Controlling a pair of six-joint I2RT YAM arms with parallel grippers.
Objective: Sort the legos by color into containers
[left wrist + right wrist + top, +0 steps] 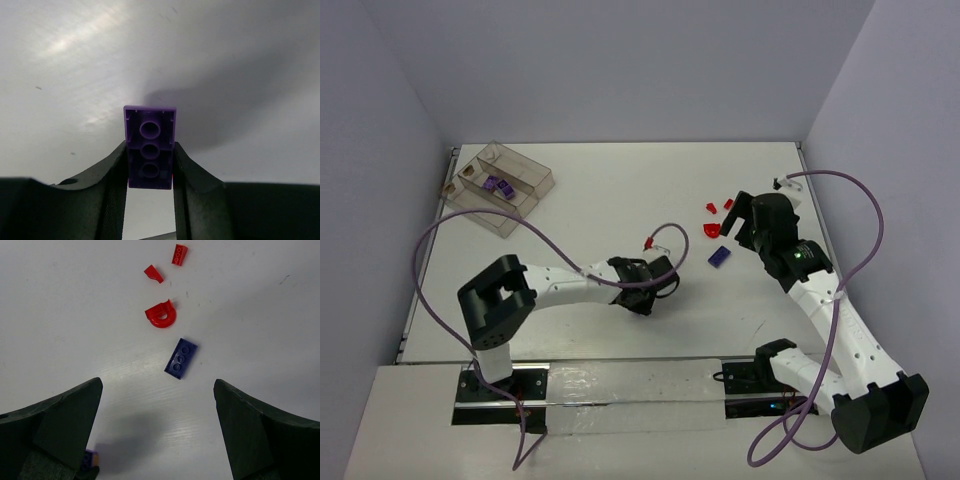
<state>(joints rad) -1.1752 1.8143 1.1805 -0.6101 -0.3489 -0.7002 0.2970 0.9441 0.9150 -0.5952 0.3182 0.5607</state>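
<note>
Left fingers (112,175) pinch a purple brick (150,131) by its long sides, apparently above the desk (75,75) for carrying to the tray (485,212), while right fingers (65,420) gape wide over a blue brick (180,358) and the red pieces (161,316).

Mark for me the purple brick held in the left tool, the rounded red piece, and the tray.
purple brick (149,150): left wrist view, on the middle tube of its underside.
rounded red piece (160,321): right wrist view, on its curved rim.
tray (490,213): top view, on its bare near compartment.
</note>
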